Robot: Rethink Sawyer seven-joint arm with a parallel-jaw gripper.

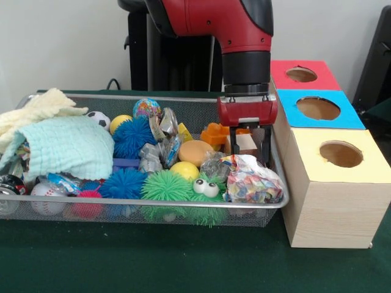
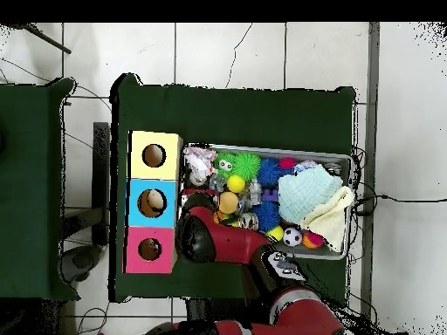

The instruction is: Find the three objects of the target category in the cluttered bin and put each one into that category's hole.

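Note:
The wire mesh bin [image 1: 153, 206] is full of toys and cloths; it also shows in the overhead view [image 2: 262, 150]. The red-panelled hole [image 1: 301, 74] tops the box farthest from the front camera and also shows in the overhead view [image 2: 149, 249]. My red gripper [image 1: 249, 152] is lowered into the bin's right end. Its dark fingers [image 1: 267, 143] stand apart on either side of a light wooden block [image 1: 245, 144], next to an orange toy [image 1: 215, 133]. In the overhead view the arm [image 2: 209, 235] hides the gripper.
The blue-panelled hole [image 1: 317, 108] and yellow-panelled hole [image 1: 341, 154] sit nearer the front camera. The bin holds blue spiky balls [image 1: 131, 137], a green spiky ball with eyes [image 1: 183, 189], a yellow ball [image 1: 183, 171], a crumpled colourful bag [image 1: 253, 180], a mint cloth [image 1: 67, 146] and a cream cloth [image 1: 36, 110].

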